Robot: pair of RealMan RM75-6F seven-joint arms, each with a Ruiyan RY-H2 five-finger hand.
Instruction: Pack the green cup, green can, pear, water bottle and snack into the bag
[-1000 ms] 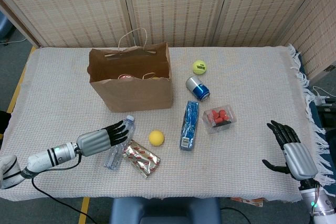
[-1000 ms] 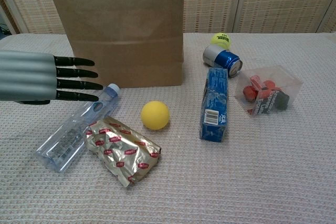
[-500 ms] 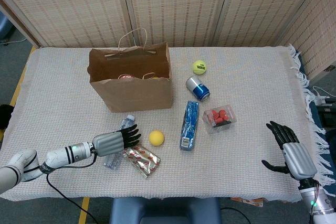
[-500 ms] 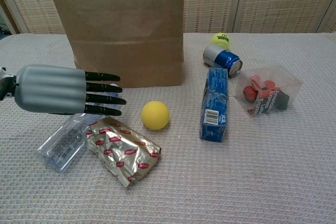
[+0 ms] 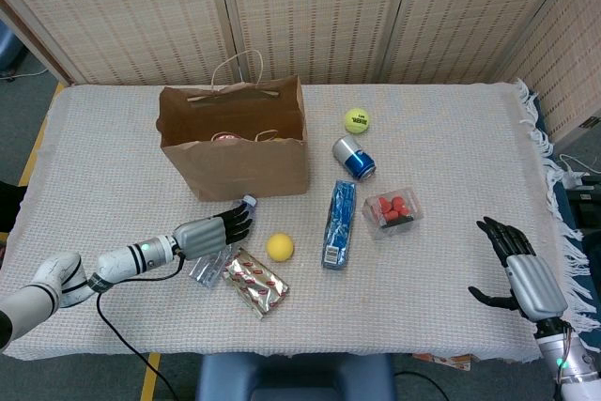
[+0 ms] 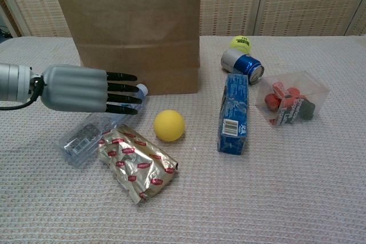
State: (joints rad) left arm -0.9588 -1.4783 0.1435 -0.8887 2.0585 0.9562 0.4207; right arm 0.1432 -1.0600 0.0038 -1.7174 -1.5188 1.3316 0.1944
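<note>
Left hand [image 6: 86, 88] flat, fingers extended over water bottle [image 6: 88, 134] at lower left: likely light, slippery, crushable; best gripped mid-body.

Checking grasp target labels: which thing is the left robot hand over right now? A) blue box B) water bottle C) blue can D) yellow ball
B: the left robot hand lies across the water bottle in front of the paper bag, its fingers stretched flat over it.
</note>
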